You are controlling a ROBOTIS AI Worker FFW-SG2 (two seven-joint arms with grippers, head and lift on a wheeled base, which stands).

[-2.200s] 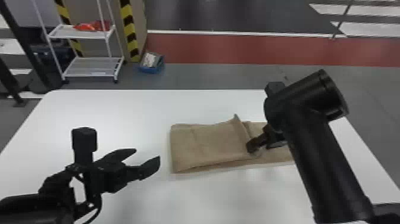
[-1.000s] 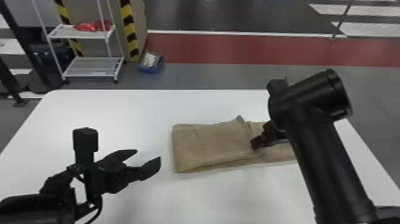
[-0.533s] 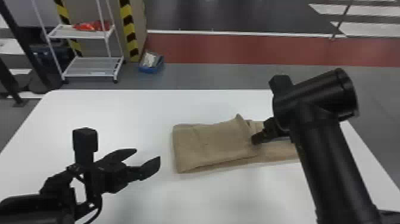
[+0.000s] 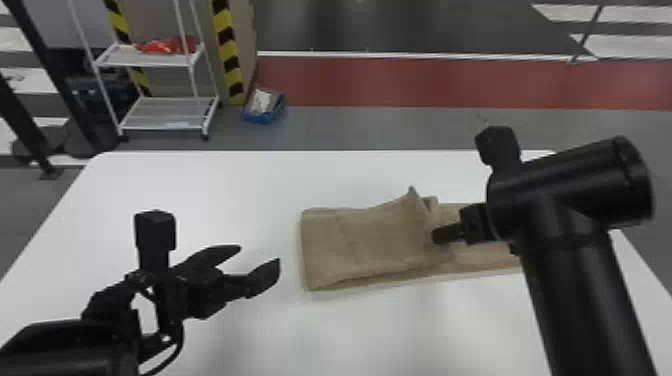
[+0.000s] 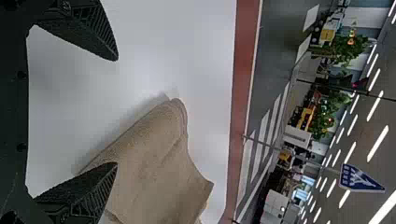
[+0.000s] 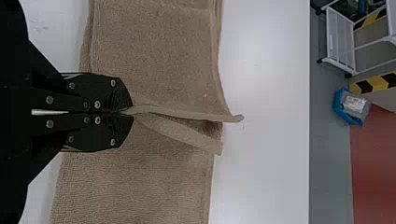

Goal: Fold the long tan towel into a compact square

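- white table [image 4: 375, 335], rounded far corner
- white shelf rack [image 4: 165, 112], past table, left side
- red stuff [image 4: 160, 46] on rack's upper shelf
- blue bin [image 4: 262, 118], gray floor [image 4: 390, 130], near rack, whitish item [image 4: 261, 101] inside
- yellow-black striped tape [image 4: 227, 50], upright, between rack and bin
- red floor strip [image 4: 425, 82], white line [image 4: 400, 56] along its far edge
- left wrist view, background: blue-white sign [image 5: 358, 179], green plants [image 5: 348, 49], ceiling lights [image 5: 377, 143], white crosswalk stripes [image 5: 261, 130]
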